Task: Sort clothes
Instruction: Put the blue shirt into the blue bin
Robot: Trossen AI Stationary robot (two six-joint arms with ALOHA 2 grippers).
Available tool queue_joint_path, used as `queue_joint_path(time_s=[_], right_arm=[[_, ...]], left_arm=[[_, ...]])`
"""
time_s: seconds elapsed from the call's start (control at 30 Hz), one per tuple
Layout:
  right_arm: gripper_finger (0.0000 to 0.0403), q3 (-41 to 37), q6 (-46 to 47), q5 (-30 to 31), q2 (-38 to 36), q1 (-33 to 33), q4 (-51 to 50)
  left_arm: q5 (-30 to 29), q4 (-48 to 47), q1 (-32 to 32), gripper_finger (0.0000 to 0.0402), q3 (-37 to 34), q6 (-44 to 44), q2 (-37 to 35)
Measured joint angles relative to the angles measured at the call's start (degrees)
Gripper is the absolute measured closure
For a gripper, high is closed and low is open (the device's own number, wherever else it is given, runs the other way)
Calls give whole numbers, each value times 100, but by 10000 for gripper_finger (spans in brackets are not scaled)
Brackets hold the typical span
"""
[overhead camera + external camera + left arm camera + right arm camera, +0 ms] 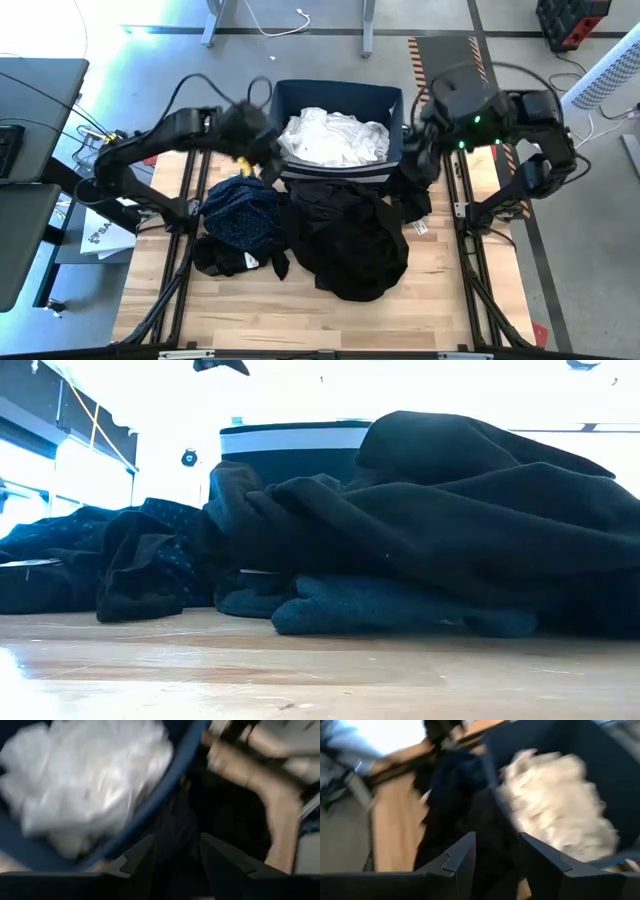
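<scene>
A dark blue fabric bin (385,100) stands at the table's far middle with white shirts (335,138) heaped inside. A large black garment pile (350,235) lies on the wood in front of it and shows big in the low view (450,520). A navy dotted garment (240,212) lies left of the pile, and a small black piece (222,262) lies nearer the front. My left gripper (177,860) is open above the bin's near left corner (265,158). My right gripper (497,857) is open beside the bin's right wall (415,165). Both are empty.
The bin's rim (165,790) runs just ahead of my left fingers, and the bin wall (560,740) is ahead of my right fingers. Bare wood (300,315) lies along the table's near edge. Metal frame rails (470,260) run down both sides of the table.
</scene>
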Motion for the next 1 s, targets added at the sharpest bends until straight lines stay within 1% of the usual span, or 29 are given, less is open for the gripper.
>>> queue_joint_path(time_s=[0.1,0.2,0.33,0.43,0.53,0.6,0.73,0.9,1.0], right_arm=[[258,0,-164,-253,141,401,-154],[258,0,-257,-222,309,697,-155],[258,0,-156,47,556,819,-151],[258,0,9,137,741,813,-151],[258,0,17,142,896,813,-148],[258,0,-7,141,967,813,-151],[258,0,-86,142,1048,813,-149],[258,0,-108,153,1049,811,-90],[258,0,-110,153,1049,809,-17]], left_arm=[[-692,-581,-622,256,-174,-468,-272],[-1140,-698,-1225,256,-624,-1140,-613],[-1357,-649,-1907,256,-1490,-2140,-1002],[-1398,-654,-2200,256,-2218,-2898,-1203],[-1432,-586,-2257,256,-2965,-3577,-1258],[-1395,-413,-2217,256,-3441,-3863,-1268],[-1191,291,-1998,242,-4316,-4170,-1206],[-1072,748,-1651,203,-5233,-4463,-994],[-875,1262,-1409,197,-5783,-4384,-808]])
